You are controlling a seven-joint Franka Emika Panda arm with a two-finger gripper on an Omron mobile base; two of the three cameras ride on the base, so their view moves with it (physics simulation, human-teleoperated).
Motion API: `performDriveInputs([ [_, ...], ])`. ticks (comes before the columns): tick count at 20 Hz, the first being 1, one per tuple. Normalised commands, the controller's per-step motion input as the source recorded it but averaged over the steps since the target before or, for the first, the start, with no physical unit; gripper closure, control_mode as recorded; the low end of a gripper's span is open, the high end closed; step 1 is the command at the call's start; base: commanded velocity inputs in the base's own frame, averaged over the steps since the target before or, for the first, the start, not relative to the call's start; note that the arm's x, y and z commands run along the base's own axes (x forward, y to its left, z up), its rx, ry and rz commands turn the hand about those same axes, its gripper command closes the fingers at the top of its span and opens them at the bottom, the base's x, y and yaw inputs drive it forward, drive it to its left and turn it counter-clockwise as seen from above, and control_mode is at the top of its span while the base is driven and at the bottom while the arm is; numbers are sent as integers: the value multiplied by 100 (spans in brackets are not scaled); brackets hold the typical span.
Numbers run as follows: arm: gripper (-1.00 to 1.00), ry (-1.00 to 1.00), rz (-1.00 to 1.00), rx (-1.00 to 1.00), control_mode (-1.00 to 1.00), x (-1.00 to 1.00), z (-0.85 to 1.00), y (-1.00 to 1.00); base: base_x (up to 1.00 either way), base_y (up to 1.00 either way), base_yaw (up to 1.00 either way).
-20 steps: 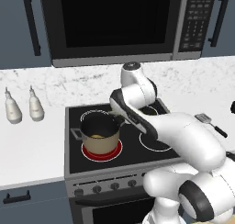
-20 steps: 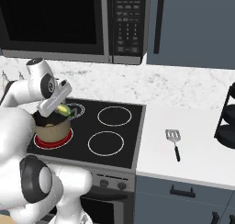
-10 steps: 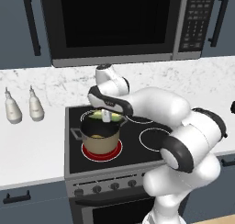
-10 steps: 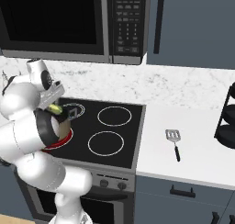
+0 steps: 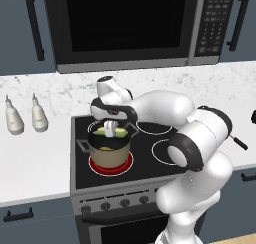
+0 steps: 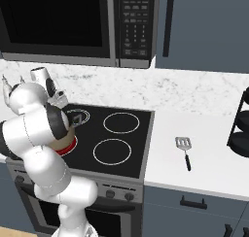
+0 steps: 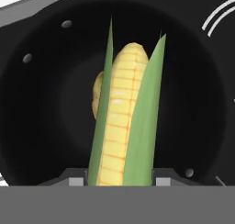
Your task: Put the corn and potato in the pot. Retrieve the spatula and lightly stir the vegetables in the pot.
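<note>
The corn (image 7: 123, 122) is yellow with little squares and green leaves. The pot (image 5: 109, 153) is tan outside, black inside. The spatula (image 6: 184, 146) is grey with a black handle.

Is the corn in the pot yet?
Not yet: the gripper holds the corn over the open pot, with the potato inside.

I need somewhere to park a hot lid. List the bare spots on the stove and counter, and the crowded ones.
Free: the two right-hand burners, and the white counter between the stove and the spatula. Crowded: the front-left burner, where the pot sits with the pincer holding the corn over it, and the counter by the two bottles.
</note>
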Motion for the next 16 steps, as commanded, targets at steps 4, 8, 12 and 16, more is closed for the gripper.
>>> performDriveInputs([
  [4, 100, -1, -5, 0, -100, -1, -35, 0, 0, 0, 0],
  [8, 100, -3, -3, 0, -100, -1, -17, 0, 0, 0, 0],
  [12, 100, -1, -3, 0, -100, 0, -9, 8, 0, 0, 0],
  [16, 100, 0, -2, 0, -100, 0, -14, 11, 0, 0, 0],
])
